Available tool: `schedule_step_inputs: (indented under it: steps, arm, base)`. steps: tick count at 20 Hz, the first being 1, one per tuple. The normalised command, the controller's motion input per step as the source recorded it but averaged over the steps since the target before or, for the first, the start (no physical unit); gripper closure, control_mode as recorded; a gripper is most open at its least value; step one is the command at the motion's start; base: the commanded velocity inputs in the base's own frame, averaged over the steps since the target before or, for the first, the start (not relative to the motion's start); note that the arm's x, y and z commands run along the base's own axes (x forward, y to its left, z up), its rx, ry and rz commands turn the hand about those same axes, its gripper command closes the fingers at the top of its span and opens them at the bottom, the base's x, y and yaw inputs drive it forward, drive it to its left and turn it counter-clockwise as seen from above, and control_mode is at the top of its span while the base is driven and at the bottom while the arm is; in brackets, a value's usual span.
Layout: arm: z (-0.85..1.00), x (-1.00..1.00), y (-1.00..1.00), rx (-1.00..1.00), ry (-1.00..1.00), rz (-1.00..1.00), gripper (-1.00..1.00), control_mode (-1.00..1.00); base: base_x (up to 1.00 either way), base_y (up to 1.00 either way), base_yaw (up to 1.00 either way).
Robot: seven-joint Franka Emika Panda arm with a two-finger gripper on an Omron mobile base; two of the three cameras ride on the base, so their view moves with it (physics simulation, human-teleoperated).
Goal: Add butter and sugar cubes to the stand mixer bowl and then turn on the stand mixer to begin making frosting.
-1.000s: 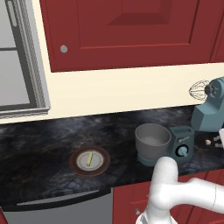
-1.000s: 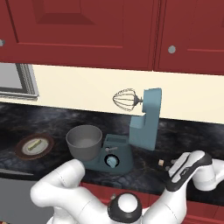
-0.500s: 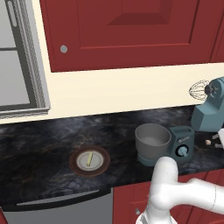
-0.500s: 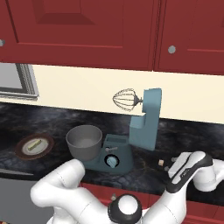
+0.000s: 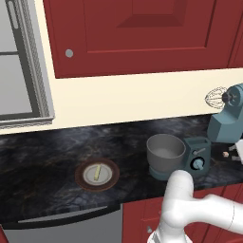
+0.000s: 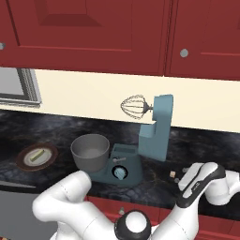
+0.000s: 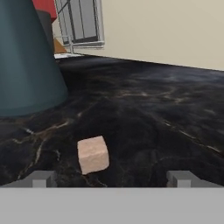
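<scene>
A pale tan sugar cube (image 7: 92, 154) lies on the dark counter just ahead of my open gripper (image 7: 110, 178), left of centre between the fingertips (image 7: 41, 178), with nothing held. From the right base view the gripper (image 6: 183, 175) hovers low beside the cube (image 6: 173, 174), right of the teal stand mixer (image 6: 153, 136). The mixer's head is tilted up with the wire whisk raised. The grey metal bowl (image 6: 90, 152) sits on the mixer base to the left of the round knob (image 6: 120, 173). The butter (image 5: 97, 172), a thin yellow stick, lies on a round plate (image 5: 110, 180) far to the left.
The mixer's teal column (image 7: 26, 57) rises close on the left of the hand view. Red cabinets (image 5: 137, 33) hang above the cream wall. A grey window frame (image 5: 23, 71) is at far left, and a grey appliance front (image 5: 61, 228) sits below the counter edge.
Almost nothing: the hand has shifted only slightly near the sugar cube, and the mixer, bowl and plate are still.
</scene>
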Motion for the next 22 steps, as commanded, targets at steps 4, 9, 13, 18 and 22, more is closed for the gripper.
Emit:
schedule_step_inputs:
  steps: [4,9,13,18,22]
  arm:
    - [-0.12,0.00,0.19,0.03,0.03,0.00,-1.00,-1.00]
    - [-0.08,0.00,0.22,0.04,0.04,0.00,-1.00,-1.00]
    - [-0.09,-0.03,0.24,0.03,0.00,0.00,-1.00,-1.00]
    - [-0.12,-0.01,0.17,0.03,0.00,0.00,-1.00,-1.00]
    - [-0.13,-0.02,0.20,0.02,0.00,0.00,-1.00,-1.00]
  base:
    - [0.00,0.00,0.00]
    - [0.00,0.00,0.00]
    - [0.00,0.00,0.00]
    - [0.00,0.00,0.00]
    - [0.00,0.00,0.00]
